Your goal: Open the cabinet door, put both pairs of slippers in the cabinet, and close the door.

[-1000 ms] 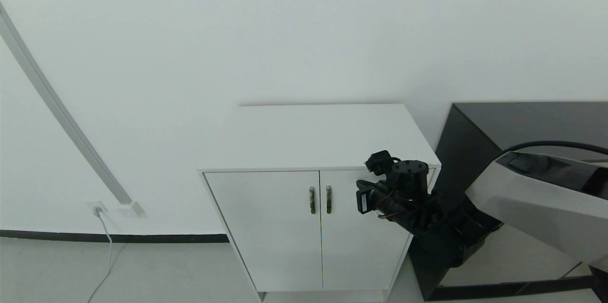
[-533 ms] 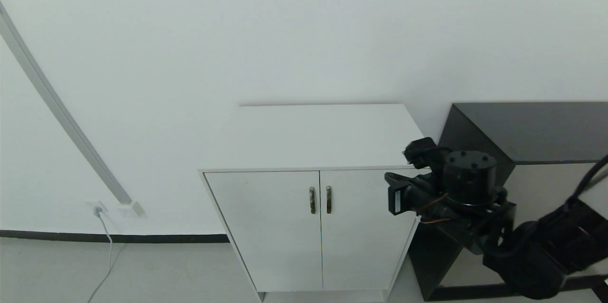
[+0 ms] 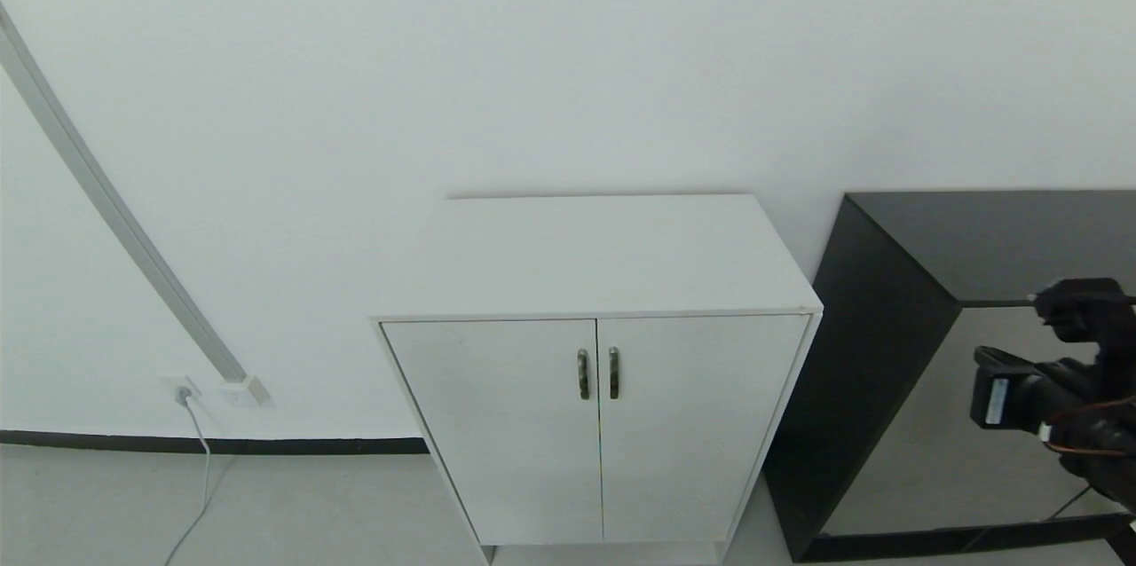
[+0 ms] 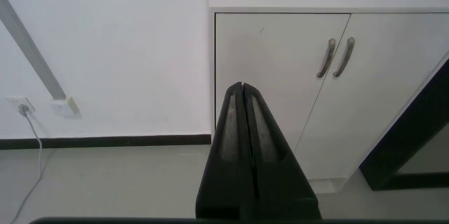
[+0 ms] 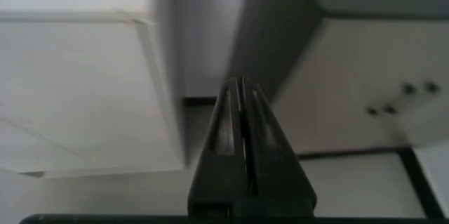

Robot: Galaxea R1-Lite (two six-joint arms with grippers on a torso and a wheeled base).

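Note:
A white two-door cabinet (image 3: 595,424) stands against the wall with both doors closed. Two metal handles (image 3: 597,373) sit side by side at the middle seam. My right arm is at the head view's right edge, in front of the black cabinet, well to the right of the white one. Its gripper (image 5: 242,87) is shut on nothing. My left gripper (image 4: 242,90) is shut with nothing in it, low before the white cabinet's left door (image 4: 277,62), left of the handles (image 4: 335,57).
A black cabinet (image 3: 896,353) with a glossy front stands close on the right of the white one. A wall socket (image 3: 182,390) with a cable and a slanted cable duct (image 3: 106,193) are on the left wall. Bare grey floor (image 3: 266,504) lies in front.
My right arm has swung away to the right, from in front of the white cabinet's right door to the head view's right edge. The cabinet doors stay closed.

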